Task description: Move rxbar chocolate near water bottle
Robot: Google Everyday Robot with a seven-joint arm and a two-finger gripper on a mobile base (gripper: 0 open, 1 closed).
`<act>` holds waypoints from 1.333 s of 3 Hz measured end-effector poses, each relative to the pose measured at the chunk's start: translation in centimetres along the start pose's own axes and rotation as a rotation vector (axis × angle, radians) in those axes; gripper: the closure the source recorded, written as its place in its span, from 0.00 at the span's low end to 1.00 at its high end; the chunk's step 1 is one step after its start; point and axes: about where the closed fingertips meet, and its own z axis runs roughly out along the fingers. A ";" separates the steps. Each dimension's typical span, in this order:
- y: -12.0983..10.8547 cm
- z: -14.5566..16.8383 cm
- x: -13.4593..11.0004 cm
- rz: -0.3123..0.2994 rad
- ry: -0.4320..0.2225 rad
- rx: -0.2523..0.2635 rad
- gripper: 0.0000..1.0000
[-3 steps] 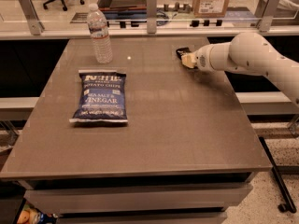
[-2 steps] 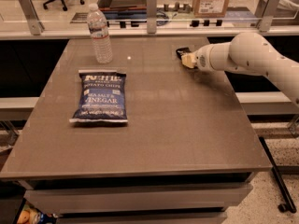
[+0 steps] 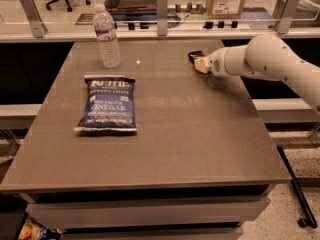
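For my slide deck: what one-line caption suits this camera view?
Robot hand at the rxbar chocolate, back right of the table; water bottle stands back left.

claw [image 3: 199, 64] beside rxbar chocolate [image 3: 195, 55], no visible change

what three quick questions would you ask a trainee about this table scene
1. True or false: the water bottle stands upright, farther from the camera than the blue chip bag.
2. Which thing is closest to the hand? A: water bottle. B: blue chip bag. C: rxbar chocolate.
3. Where over the table is the hand in the camera view?

Key
1. True.
2. C.
3. Over the far right part, right at the rxbar chocolate and well apart from the water bottle on the far left.
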 end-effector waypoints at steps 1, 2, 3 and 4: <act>0.8 -0.9 -1.0 -0.052 -0.017 -0.034 1.00; 2.1 -3.3 -2.7 -0.130 -0.040 -0.052 1.00; 3.3 -5.3 -4.2 -0.187 -0.045 -0.054 1.00; 4.6 -5.4 -5.1 -0.231 -0.038 -0.089 1.00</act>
